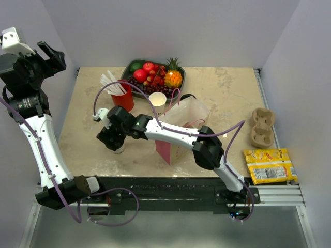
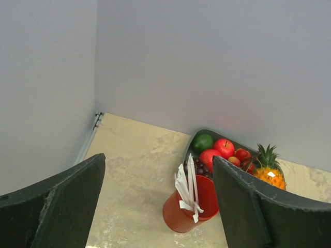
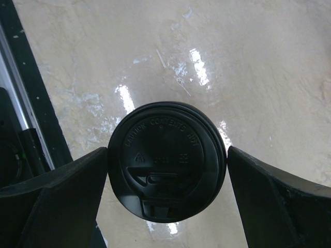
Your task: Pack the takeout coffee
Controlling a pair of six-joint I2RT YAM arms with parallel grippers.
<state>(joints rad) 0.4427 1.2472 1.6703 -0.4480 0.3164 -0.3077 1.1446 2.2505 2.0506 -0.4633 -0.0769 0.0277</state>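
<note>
The takeout coffee (image 1: 120, 149), a white cup with a black lid (image 3: 167, 160), stands on the table left of the pink bag (image 1: 170, 150). My right gripper (image 1: 115, 138) reaches over it at a slant. In the right wrist view the gripper (image 3: 167, 155) is open, with one finger on each side of the lid. The left finger (image 3: 77, 181) touches the rim and a thin gap shows at the right finger. My left gripper (image 1: 51, 54) is raised high at the far left, open and empty (image 2: 158, 170).
A red cup with white straws (image 1: 122, 98) (image 2: 189, 209) and a lidless white paper cup (image 1: 158, 101) stand behind the bag. A fruit tray (image 1: 133, 64) is at the back. A cardboard cup carrier (image 1: 262, 126) and yellow packets (image 1: 269, 165) lie on the right.
</note>
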